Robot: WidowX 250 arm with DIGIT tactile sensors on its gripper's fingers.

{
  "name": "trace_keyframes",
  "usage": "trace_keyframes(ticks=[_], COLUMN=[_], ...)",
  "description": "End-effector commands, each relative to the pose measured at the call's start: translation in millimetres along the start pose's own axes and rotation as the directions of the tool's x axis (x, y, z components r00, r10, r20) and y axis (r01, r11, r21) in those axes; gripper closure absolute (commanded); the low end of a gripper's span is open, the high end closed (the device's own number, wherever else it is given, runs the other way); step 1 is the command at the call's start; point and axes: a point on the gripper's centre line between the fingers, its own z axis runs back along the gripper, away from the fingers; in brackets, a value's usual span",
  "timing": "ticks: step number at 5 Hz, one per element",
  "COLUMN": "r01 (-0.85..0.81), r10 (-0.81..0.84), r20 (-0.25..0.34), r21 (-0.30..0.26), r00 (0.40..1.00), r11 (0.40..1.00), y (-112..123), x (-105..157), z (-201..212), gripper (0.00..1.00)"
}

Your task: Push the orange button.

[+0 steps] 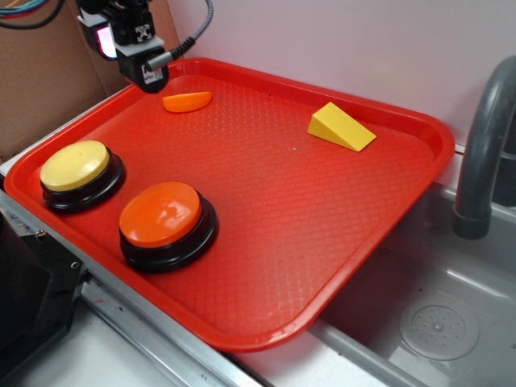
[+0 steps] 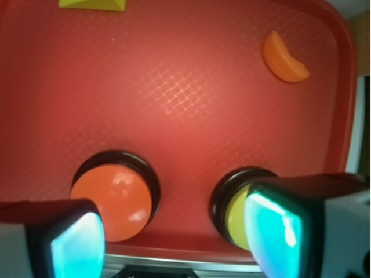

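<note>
While the gripper (image 1: 149, 74) hangs above the near left part of the red tray (image 1: 347, 250), over the area of the two buttons, its two fingers (image 2: 75, 243) appear in the wrist view spread wide with nothing between them; the pads glow cyan. Orange button (image 1: 160, 214): glossy dome cap on a black round base, sitting on the tray near its front left edge, untouched. In the wrist view the same button (image 2: 113, 200) lies low in the frame, partly behind the left-hand finger. Yellow button (image 1: 76, 165) of the same shape sits just beside it, nearer the tray's left rim, the two bases close but not touching; in the wrist view it is half hidden by the other finger. Orange half-moon slice (image 1: 188, 101) lies flat near the tray's far edge, looking close to the gripper in the exterior view. Yellow wedge (image 1: 340, 127) rests toward the far right of the tray, well apart from the buttons. Tray overhangs a grey sink (image 1: 435, 322), with a grey faucet (image 1: 484, 145) rising at the right. Cardboard (image 1: 40, 81) stands behind the arm at left.
</note>
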Motion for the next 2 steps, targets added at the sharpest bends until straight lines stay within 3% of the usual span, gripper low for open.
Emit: trace_keyframes(ticks=[1,2], r01=[0.001,0.026], r10=[-0.003,-0.027], r20=[0.069,0.089], r21=[0.028,0.015], r00=[0.998,0.996], r11=[1.0,1.0], y=[-6.4,-9.6], x=[5.1,-2.9], z=[31.1,38.3], gripper=[0.0,0.0])
